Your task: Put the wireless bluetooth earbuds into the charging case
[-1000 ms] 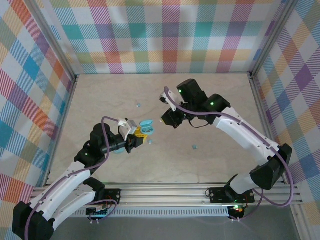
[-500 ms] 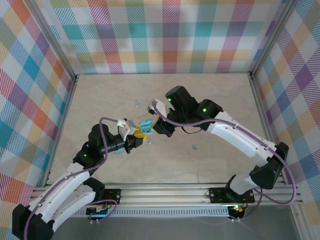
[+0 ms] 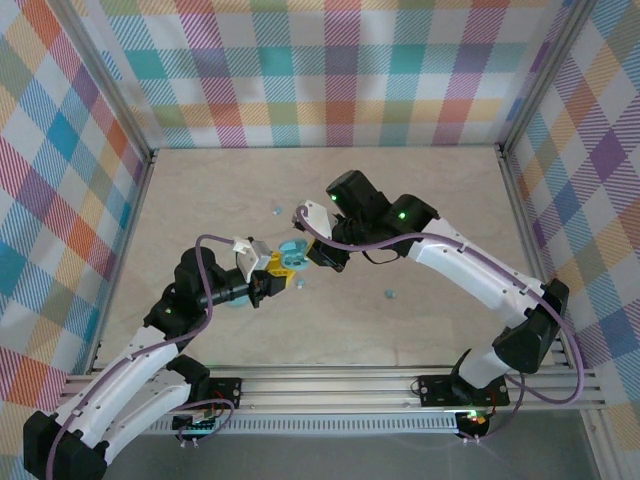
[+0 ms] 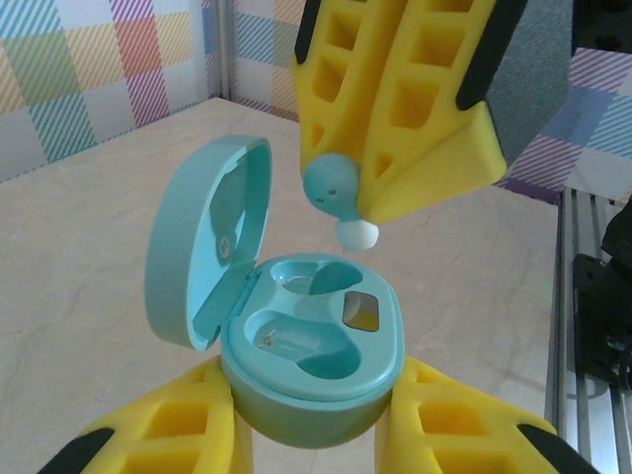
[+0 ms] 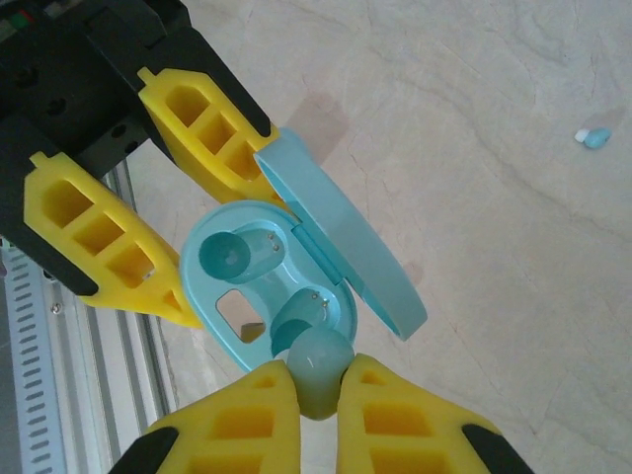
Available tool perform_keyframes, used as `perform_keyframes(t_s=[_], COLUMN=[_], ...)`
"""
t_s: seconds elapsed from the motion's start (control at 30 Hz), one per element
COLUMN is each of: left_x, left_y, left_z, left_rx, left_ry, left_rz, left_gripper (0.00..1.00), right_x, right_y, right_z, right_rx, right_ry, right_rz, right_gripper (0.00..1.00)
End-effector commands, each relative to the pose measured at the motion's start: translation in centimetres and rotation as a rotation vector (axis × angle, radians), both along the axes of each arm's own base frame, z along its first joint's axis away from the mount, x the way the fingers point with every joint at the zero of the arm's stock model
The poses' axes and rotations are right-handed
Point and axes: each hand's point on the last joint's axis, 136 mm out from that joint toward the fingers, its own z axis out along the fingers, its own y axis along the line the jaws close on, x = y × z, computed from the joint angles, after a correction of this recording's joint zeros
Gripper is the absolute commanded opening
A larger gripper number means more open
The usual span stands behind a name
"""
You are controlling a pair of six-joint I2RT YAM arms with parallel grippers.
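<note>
From above, both grippers meet left of mid-table point(image 3: 430, 200), and only this view shows the layout: a rear bud point(image 3: 275, 210) lies behind them, a right bud point(image 3: 390, 294) lies well apart to the right, and a pale-blue shape point(image 3: 236, 301) sits under the left arm, too hidden to name. The left wrist view shows the left gripper point(image 4: 314, 400) clamped on the base of the case point(image 4: 316, 341), with the lid point(image 4: 202, 247) swung open to the left. It looks straight into both sockets point(image 4: 296, 341), which are bare. Above them hangs the earbud point(image 4: 334, 188), white tip down and close over the far socket but apart from it. The right wrist view shows what pinches it: the right gripper point(image 5: 318, 395), its two yellow fingers pressed on the earbud's sides, with the open case just beyond. It also shows a loose bud point(image 5: 592, 137) lying on the table at the far right. I cannot tell which of the two it is.
</note>
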Motion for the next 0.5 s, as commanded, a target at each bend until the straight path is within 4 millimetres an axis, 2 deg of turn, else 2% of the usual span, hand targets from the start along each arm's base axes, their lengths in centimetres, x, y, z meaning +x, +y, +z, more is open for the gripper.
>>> perform_keyframes(t_s=[0.0,0.33,0.47], left_x=[-0.9,-0.9,-0.9], left_y=[-0.4,-0.5,-0.5], left_z=[2.1,2.3,2.4], left_rx=[-0.024,-0.028,-0.03], left_ry=[-0.045,-0.047,-0.049], left_rz=[-0.048,-0.052,-0.052], left_gripper=[0.0,0.0,0.0], right_x=[-0.2,-0.4,-0.4], right_y=[0.1,0.7,0.7], right_z=[0.6,0.4,-0.3], right_rx=[-0.006,-0.021,-0.051], right_ry=[-0.034,-0.057,-0.074], right_rz=[0.051,0.082,0.088], right_gripper=[0.12,0.12,0.12])
